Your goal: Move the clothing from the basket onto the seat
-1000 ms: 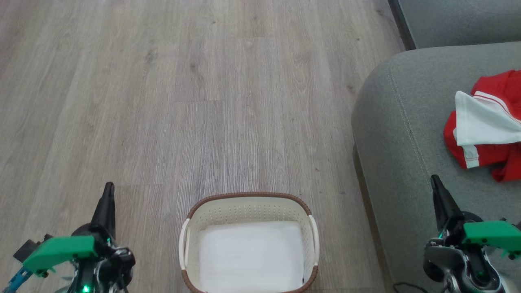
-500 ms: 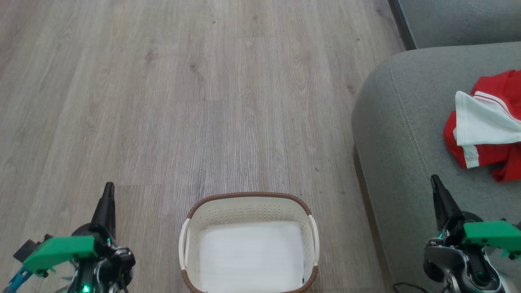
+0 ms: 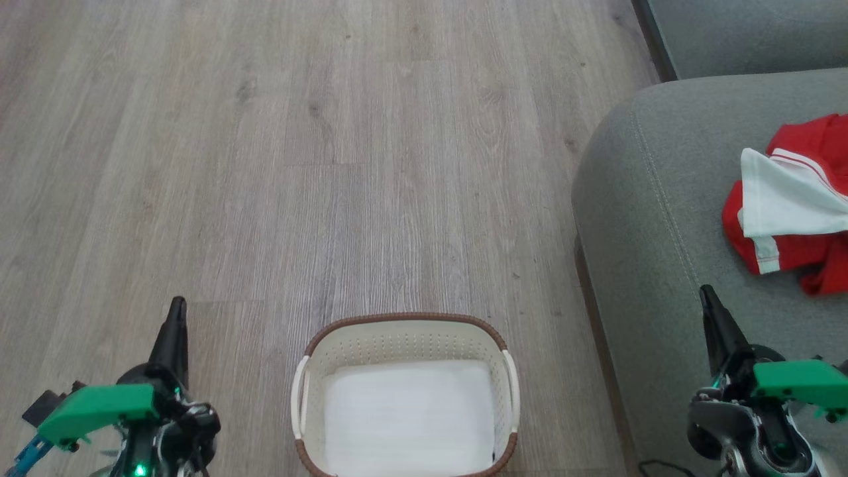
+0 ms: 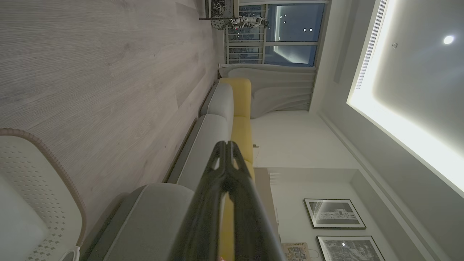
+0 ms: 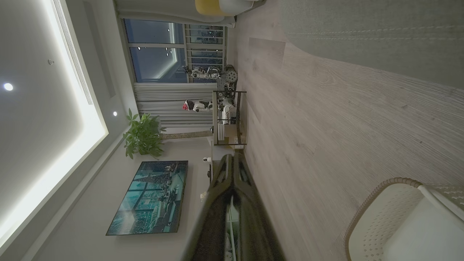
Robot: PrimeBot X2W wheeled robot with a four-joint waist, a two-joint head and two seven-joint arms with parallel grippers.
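Head view: near rim of basket (image 3: 405, 320) cut off by bottom edge; white sheet (image 3: 409, 411) hides basket floor. Clothing (image 3: 788, 199) runs past right edge, full extent hidden. Seat (image 3: 649, 218) cropped at right and bottom edges. Left gripper (image 3: 177, 303), right gripper (image 3: 706, 291): wrists cut by bottom edge.
Left wrist view: basket cropped at left and bottom edges; framed pictures (image 4: 335, 214) too small to make out.
Right wrist view: items on shelf (image 5: 226, 116) too small to identify.

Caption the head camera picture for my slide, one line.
Red and white clothing lies on the grey-green upholstered seat; the cream perforated basket on the wooden floor holds a white sheet.
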